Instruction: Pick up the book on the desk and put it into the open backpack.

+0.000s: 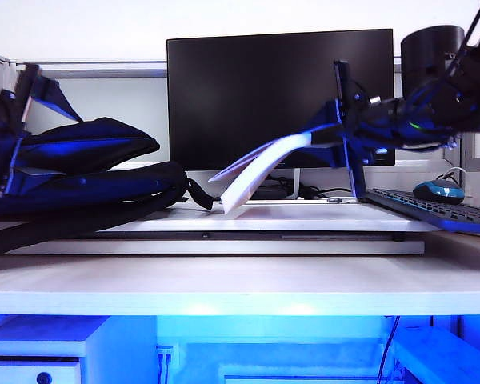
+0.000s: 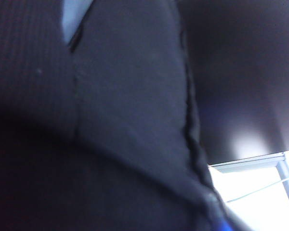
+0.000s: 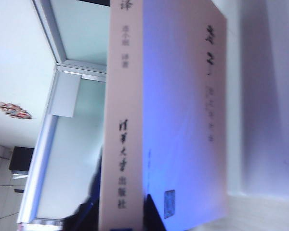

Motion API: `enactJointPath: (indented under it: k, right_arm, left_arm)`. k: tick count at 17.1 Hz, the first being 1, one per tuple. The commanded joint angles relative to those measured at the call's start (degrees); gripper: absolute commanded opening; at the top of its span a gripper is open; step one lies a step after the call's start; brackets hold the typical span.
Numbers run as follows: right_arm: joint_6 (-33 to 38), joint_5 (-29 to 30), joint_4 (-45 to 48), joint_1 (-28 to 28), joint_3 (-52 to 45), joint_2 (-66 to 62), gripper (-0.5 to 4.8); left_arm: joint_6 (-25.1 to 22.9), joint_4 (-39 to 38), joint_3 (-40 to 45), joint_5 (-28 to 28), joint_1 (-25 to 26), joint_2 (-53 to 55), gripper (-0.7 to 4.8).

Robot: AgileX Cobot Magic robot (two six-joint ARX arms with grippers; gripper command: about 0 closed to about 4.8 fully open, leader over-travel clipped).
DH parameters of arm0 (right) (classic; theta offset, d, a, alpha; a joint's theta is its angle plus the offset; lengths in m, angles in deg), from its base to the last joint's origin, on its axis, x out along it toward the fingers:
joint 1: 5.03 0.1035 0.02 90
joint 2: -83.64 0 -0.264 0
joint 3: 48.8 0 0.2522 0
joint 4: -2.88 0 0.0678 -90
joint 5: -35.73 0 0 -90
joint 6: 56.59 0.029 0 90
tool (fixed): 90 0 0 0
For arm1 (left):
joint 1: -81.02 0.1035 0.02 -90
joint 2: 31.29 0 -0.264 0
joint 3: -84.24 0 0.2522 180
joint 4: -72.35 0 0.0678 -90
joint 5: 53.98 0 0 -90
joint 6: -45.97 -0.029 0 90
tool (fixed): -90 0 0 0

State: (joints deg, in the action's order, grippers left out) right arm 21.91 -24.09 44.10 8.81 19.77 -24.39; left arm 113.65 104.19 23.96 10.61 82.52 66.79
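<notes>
The thin, floppy softcover book (image 1: 260, 172) with its pale pinkish-beige cover and white page edges hangs in the air above the wide white, light-grained surface (image 1: 224, 284), its free end drooping toward seven o'clock until the lowest corner sits just over the low raised white shelf board (image 1: 304, 218). The right end effector (image 1: 342, 132), reaching in from three o'clock in the exterior view, is clamped narrowly on the book's upper end; in the right wrist view the spine with dark printed characters (image 3: 121, 144) fills the middle and dark fingertips (image 3: 154, 211) pinch its near edge. The large, soft dark navy-black fabric backpack (image 1: 80, 172) lies on its side at nine o'clock of the book, its mouth gaping toward the book and black straps trailing onto the shelf board; book and bag are near each other but apart. The left end effector (image 1: 12, 132) sits at the far nine o'clock edge of the exterior view, against the backpack; its wrist view shows dark ribbed bag fabric (image 2: 111, 120) close up, with the black monitor and a bright wall at the right, and its jaws stand wide. Behind the book stands a wide black flat monitor (image 1: 280, 96); a black keyboard (image 1: 432, 210) and a blue-and-black mouse (image 1: 438, 190) lie at three o'clock.
</notes>
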Motion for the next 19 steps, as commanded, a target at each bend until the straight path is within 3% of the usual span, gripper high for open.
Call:
enactJointPath:
  k: [1,5,10,15,19]
  right_arm:
    - [-0.5,0.8,5.4,0.1,5.9,1.7,-0.05]
    - [-0.5,3.1,1.6,1.1,13.4,1.8,-0.05]
    - [-3.2,0.2,-4.3,6.0,15.7,1.6,-0.05]
    - [-3.7,-2.2,-4.6,7.3,17.9,1.6,-0.05]
    - [-5.4,-3.1,-10.2,8.1,20.4,-0.6,-0.05]
  left_arm:
    - [-0.2,0.8,-3.5,1.0,0.0,1.0,-0.10]
    - [-2.7,2.4,-6.0,-0.2,-0.3,1.0,-0.06]
    - [-2.5,9.9,-6.0,-5.9,-4.4,1.0,-0.06]
    - [6.0,21.7,-6.0,-10.4,-6.8,1.0,-0.06]
    - [12.5,31.4,-6.2,-10.2,-6.8,1.0,-0.06]
